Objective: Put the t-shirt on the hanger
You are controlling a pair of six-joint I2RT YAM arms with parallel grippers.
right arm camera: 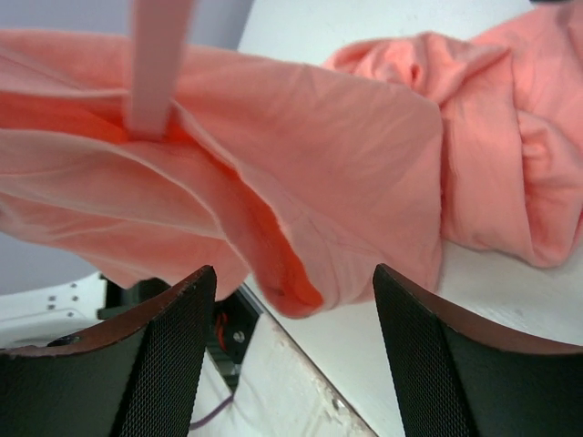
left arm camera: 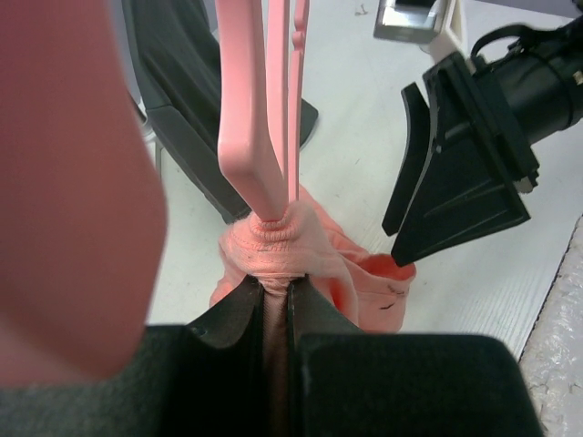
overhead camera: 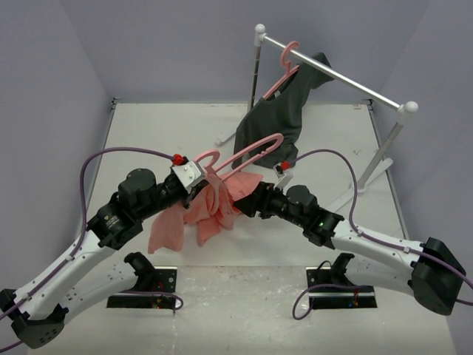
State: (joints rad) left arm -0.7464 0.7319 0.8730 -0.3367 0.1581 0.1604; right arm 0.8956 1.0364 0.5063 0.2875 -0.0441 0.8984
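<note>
Two arms meet over the middle of the table.

Top view:
- Left gripper sits at the near end of the hanger. The hanger lies tilted above the table, its loop running away to the right toward the rack.
- T-shirt hangs bunched from that near end. It drapes down onto the table between the two arms, with one lobe spread toward the left arm.
- Right gripper is just beside the right edge of the bunched cloth. From here I cannot tell whether it touches.
- Dark grey garment hangs on a second pink hanger from the rack rail, well behind the work.

Left wrist view:
- Left gripper's fingers are pressed together, pinching gathered t-shirt cloth.
- The hanger's pink bars rise straight up out of that puckered cloth.
- The rest of the t-shirt lies in a heap on the table just beyond.
- The right gripper stands apart at upper right, its black fingers angled down at the heap.
- A large blurred pink shape fills the left edge; too close to the lens to identify.

Right wrist view:
- Right gripper's fingers are spread wide, with nothing clamped.
- A fold of the t-shirt hangs above them, and its lower hem dips into the gap between them.
- Contact with the left-hand finger cannot be judged.
- One pale bar of the hanger enters the cloth at upper left.
- More t-shirt is piled on the table at right.
</note>
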